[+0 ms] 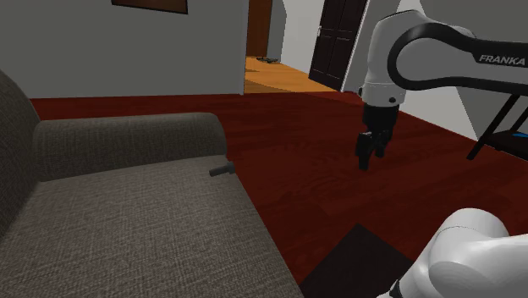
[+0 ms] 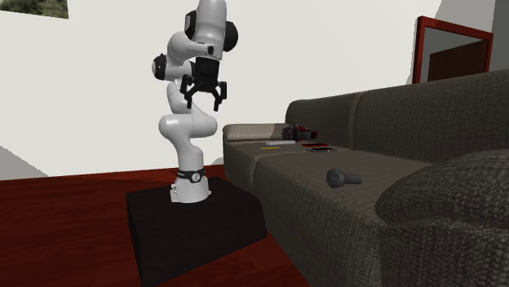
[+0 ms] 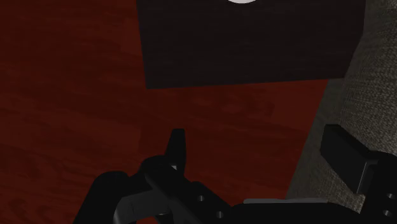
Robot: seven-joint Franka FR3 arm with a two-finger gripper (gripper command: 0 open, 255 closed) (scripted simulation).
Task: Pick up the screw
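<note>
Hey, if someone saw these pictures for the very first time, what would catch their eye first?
The white arm stands out most, rising from its black box stand on the dark red floor, with its open black gripper hanging in the air off to the side of the sofa. Next comes the big grey-brown sofa, where a small dark screw lies on the seat near an armrest.

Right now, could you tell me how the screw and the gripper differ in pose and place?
The screw lies on its side on the sofa seat; the gripper hangs in the air, pointing down. The screw rests on grey fabric; the gripper is above red floor. Both are dark.
</note>
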